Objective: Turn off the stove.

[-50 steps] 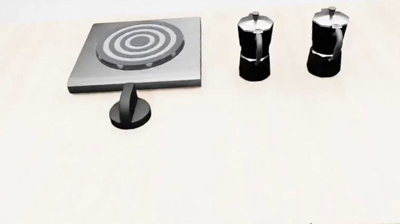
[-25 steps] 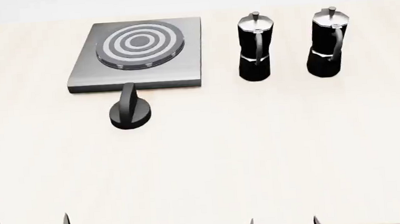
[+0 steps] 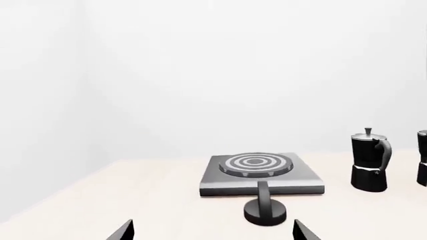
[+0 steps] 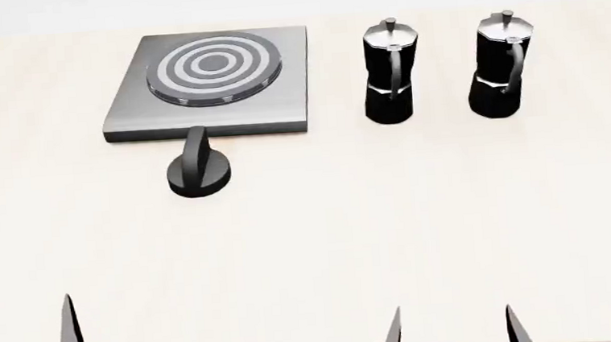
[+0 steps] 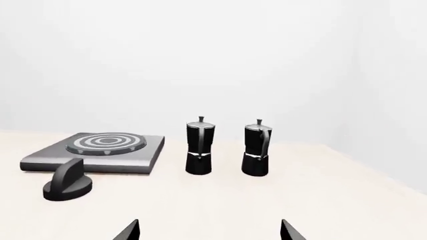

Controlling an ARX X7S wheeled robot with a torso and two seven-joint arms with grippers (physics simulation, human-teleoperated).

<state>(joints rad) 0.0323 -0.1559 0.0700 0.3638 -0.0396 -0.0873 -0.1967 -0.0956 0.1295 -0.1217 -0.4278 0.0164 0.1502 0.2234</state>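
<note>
Stove point(image 4: 213, 85): flat grey plate with a ringed burner, seated on the table point(image 4: 418, 236) toward the far edge, at roughly 11 o'clock from the centre of the head view.
Knob point(image 4: 199, 173): small black round dial with a raised bar, just beside the near edge of the plate, on the table surface.
Knob bar axis: in the head view the bar runs along the 12-to-6 o'clock line, pointing toward the plate.
Left gripper point(image 3: 212, 231): only the two fingertips show at the frame edge; they stand wide apart with nothing between them.
Right gripper point(image 4: 454, 330): two fingertips visible at the near table edge, spread apart and empty.
Bearing from left gripper: the knob lies at about 1 o'clock in the head view, well apart from the fingertips.
Bearing from right gripper: the knob lies at about 10 o'clock, farther off.
Nearer arm: left, as a judgement from the head view.
Moka pots point(image 4: 391, 72): two upright pots stand at 3 o'clock of the plate, apart from the knob.
Approach requirement: judged, the fingers must straddle the bar across its long axis before twisting.
</note>
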